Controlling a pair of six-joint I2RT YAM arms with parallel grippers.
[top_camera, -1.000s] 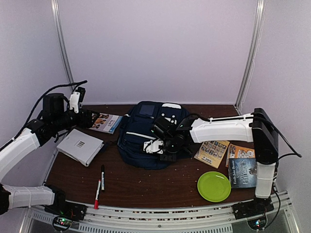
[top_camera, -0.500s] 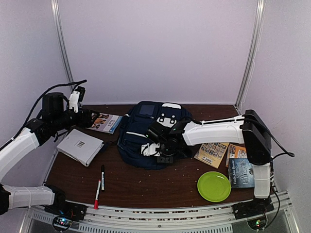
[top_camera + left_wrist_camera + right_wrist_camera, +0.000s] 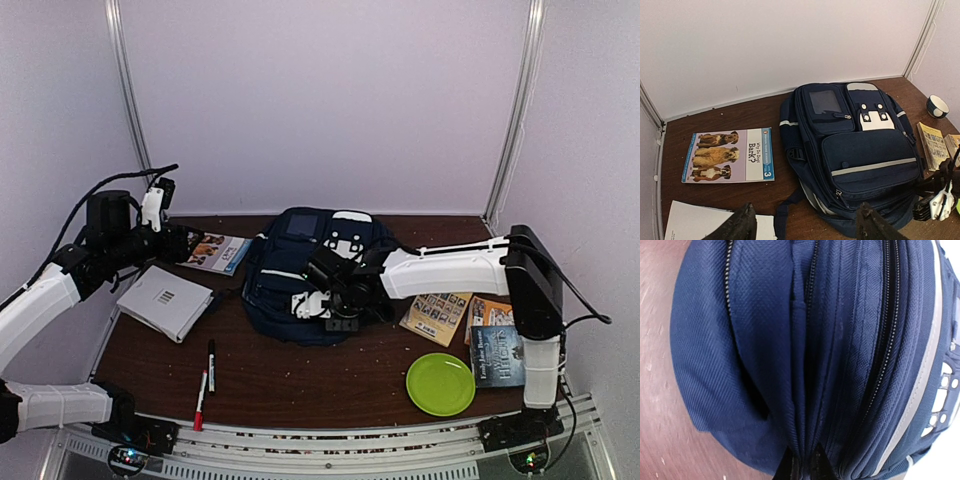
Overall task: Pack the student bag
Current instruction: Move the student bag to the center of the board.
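The table [image 3: 300,385] carries the bag [image 3: 300,275] flat near the middle of its far edge. The right tool [image 3: 802,465] pinches a fabric fold at the bag's near end; it should probably lift slowly, without slackening. The left tool [image 3: 805,225] hangs spread over the left edge.

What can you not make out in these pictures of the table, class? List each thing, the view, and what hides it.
Inside of the backpack: right wrist view, only outer fabric and zips show.
Right gripper: right wrist view, cut off by the bottom edge; pinching a fabric fold, it seems.
White booklet: left wrist view, cut off by the bottom edge.
Dark book title: top view, too small.
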